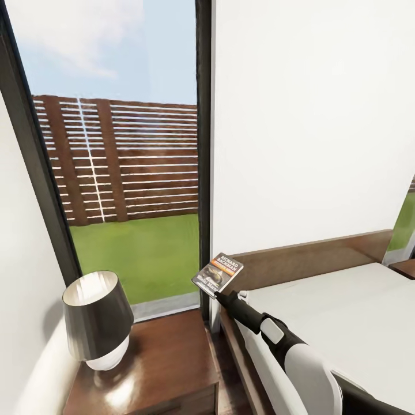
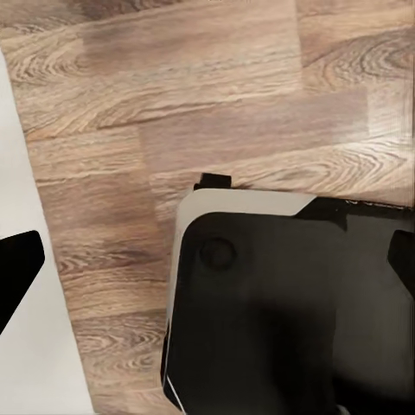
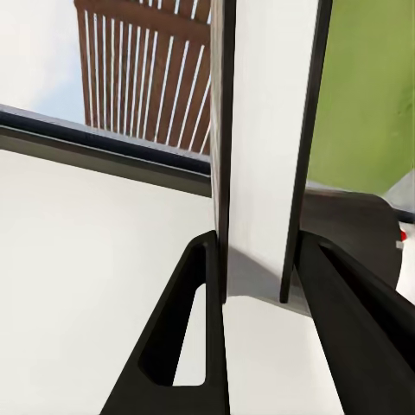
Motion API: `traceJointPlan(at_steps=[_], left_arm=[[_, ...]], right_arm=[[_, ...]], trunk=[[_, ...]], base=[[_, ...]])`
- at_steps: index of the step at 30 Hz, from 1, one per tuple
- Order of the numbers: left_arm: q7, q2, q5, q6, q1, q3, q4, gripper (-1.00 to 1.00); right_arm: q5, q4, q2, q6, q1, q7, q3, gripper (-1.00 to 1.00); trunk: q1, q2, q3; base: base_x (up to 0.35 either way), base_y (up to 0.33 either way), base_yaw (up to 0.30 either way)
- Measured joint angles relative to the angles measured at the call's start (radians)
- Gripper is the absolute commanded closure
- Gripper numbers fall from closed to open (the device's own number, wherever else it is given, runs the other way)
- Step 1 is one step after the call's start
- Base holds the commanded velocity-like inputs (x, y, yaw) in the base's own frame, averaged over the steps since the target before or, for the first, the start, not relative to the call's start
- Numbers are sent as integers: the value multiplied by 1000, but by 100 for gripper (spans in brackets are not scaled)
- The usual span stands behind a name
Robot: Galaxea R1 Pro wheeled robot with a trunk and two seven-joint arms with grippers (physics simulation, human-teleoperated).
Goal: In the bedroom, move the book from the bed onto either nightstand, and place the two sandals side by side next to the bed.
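Note:
My right gripper [image 1: 219, 294] is shut on the book [image 1: 218, 272], a small paperback with a dark cover, an orange band and white lettering. I hold it upright in the air above the gap between the dark wood nightstand [image 1: 167, 357] and the bed [image 1: 346, 311]. In the right wrist view the book [image 3: 259, 156] stands edge-on, its lower edge clamped between the two black fingers [image 3: 186, 328]. The left gripper [image 2: 207, 259] hangs open over the wood floor [image 2: 173, 104], with nothing between its fingers [image 2: 15, 272].
A lamp [image 1: 97, 320] with a dark shade takes up the nightstand's left half. Behind it is a tall window [image 1: 132, 173] with a dark frame. The brown headboard [image 1: 311, 256] runs along the white wall. A second nightstand [image 1: 406, 268] peeks in at far right. The robot's base [image 2: 285, 311] lies under the left gripper.

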Motion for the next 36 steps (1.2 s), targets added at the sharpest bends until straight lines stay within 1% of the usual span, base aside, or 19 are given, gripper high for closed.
traceJointPlan(at_steps=[2, 3, 4, 8, 12, 21, 31, 36], left_arm=[[-17, 14, 22, -3, 0, -1, 0, -100], [-29, 26, 36, -6, 1, -1, 1, -100], [-33, 31, 41, -6, 1, -1, 1, -100], [-55, 46, 54, -16, 9, -2, 1, -100], [-86, 57, 59, -22, 21, -2, 1, -100], [-104, 62, 61, -46, 50, -3, 1, -100], [-100, 58, 60, -62, 59, -6, 1, -100], [-99, 56, 59, -65, 59, -6, 1, -100]], right_arm=[[0, 0, 0, 0, 0, -1, 0, 100], [0, 0, 0, 0, 0, -1, 0, 100], [0, 0, 1, 0, 0, -1, 0, 100], [0, 0, 1, 0, 0, -2, 0, 100], [0, 0, 1, 0, 0, -2, 1, 100], [0, 0, 1, 0, 0, -1, 0, 100], [1, 0, 0, 1, 0, -3, 0, 100], [0, 0, 0, 1, 0, -3, 0, 100]], trunk=[[0, 0, 0], [0, 0, 0], [0, 0, 0], [0, 0, 0], [0, 0, 0], [0, 0, 0], [0, 0, 0], [0, 0, 0]], base=[[0, 0, 0], [0, 0, 0], [0, 0, 0], [0, 0, 0], [0, 0, 0], [0, 0, 24], [0, 0, 200], [0, 0, 127]])
